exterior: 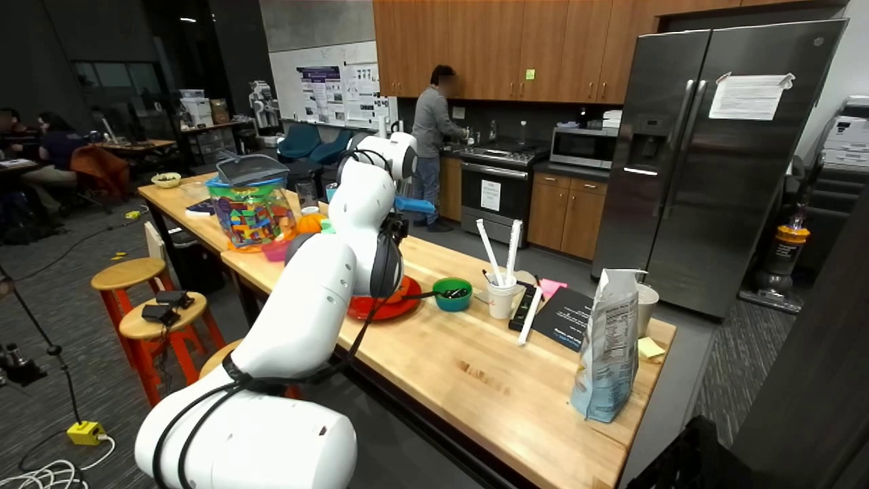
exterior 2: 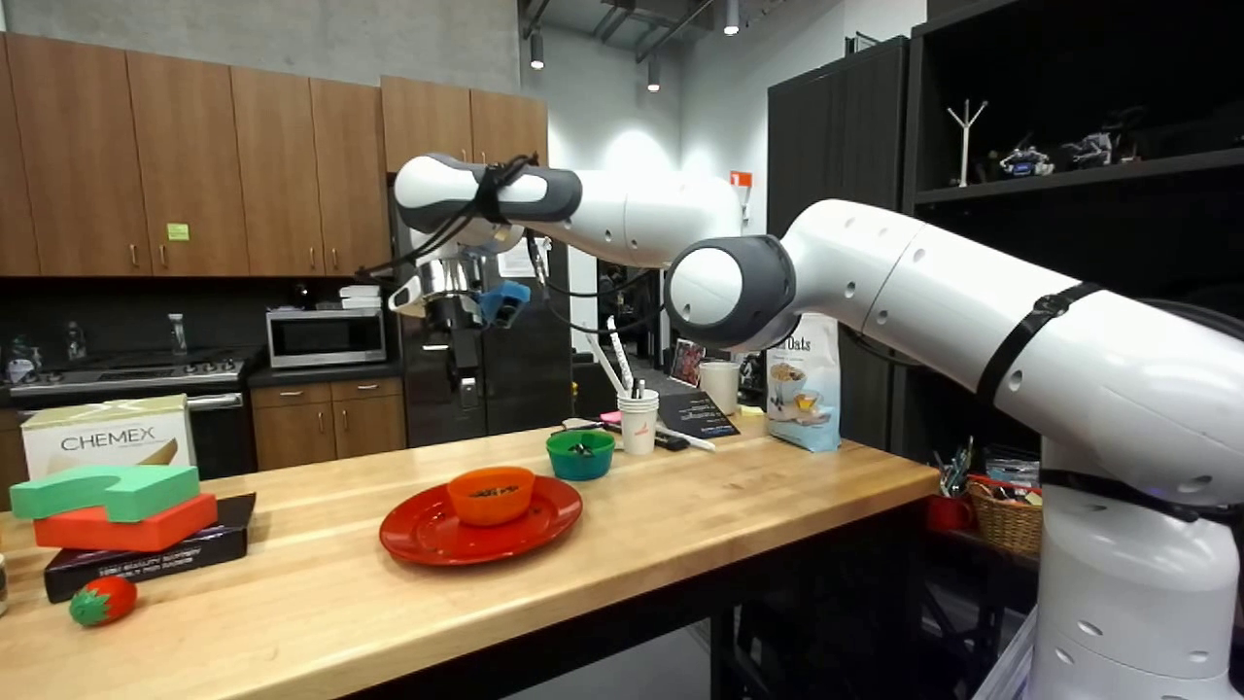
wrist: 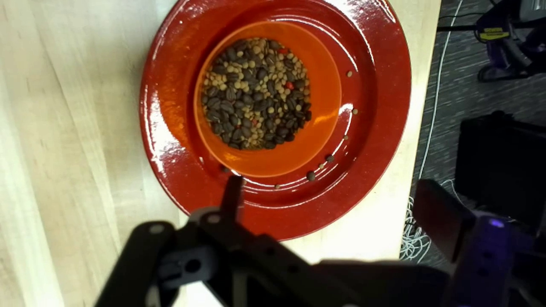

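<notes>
In the wrist view my gripper [wrist: 330, 189] stands wide open, its dark fingers [wrist: 232, 198] apart with nothing held between them. Below it lies a glossy red plate [wrist: 384, 123] bearing an orange bowl [wrist: 326, 85], partly filled with dark beans, tan lentil-like grains and a few red bits. Several loose grains are scattered on the plate around the bowl. An exterior view shows the gripper [exterior 2: 466, 389] pointing down, well above the wooden table, near the plate [exterior 2: 418, 535] and orange bowl [exterior 2: 491, 501]. A green-teal bowl [exterior 2: 580, 457] with dark pieces inside stands beside the plate.
Paper cups [exterior 2: 639, 428] with white sticks, a black booklet [exterior: 563, 316] and an oats bag [exterior: 606, 353] stand toward one table end. Toward the opposite end are a Chemex box [exterior 2: 112, 433], green and red foam blocks [exterior 2: 126, 530] and a toy strawberry [exterior 2: 104, 600].
</notes>
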### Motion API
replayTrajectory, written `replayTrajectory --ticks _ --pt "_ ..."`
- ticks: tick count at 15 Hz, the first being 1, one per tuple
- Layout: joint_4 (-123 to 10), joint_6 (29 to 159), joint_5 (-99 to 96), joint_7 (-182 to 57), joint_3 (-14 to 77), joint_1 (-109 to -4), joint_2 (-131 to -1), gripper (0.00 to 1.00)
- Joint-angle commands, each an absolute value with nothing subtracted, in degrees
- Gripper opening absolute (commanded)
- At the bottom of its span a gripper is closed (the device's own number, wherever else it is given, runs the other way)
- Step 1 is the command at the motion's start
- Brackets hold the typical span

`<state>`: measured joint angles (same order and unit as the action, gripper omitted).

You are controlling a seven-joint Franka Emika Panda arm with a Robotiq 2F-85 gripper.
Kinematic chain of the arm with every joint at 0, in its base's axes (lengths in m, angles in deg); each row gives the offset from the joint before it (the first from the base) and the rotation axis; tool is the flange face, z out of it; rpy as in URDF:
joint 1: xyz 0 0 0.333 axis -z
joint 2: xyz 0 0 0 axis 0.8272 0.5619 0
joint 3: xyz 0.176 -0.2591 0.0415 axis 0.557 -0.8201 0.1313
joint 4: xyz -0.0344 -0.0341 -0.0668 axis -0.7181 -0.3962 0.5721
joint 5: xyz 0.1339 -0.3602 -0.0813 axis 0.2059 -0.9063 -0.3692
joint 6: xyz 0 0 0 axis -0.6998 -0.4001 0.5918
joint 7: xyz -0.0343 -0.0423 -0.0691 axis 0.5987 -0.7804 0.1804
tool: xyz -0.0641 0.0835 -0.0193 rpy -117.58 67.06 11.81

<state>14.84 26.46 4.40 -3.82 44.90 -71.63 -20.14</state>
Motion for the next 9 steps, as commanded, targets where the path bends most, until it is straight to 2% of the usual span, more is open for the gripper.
replayTrajectory --ticks 1,9 --pt "13.63 26.71 4.52 -3.26 44.84 -71.47 -20.95 1.0" --pt "18.26 24.64 4.37 -3.19 44.79 -72.02 -17.97 1.0"
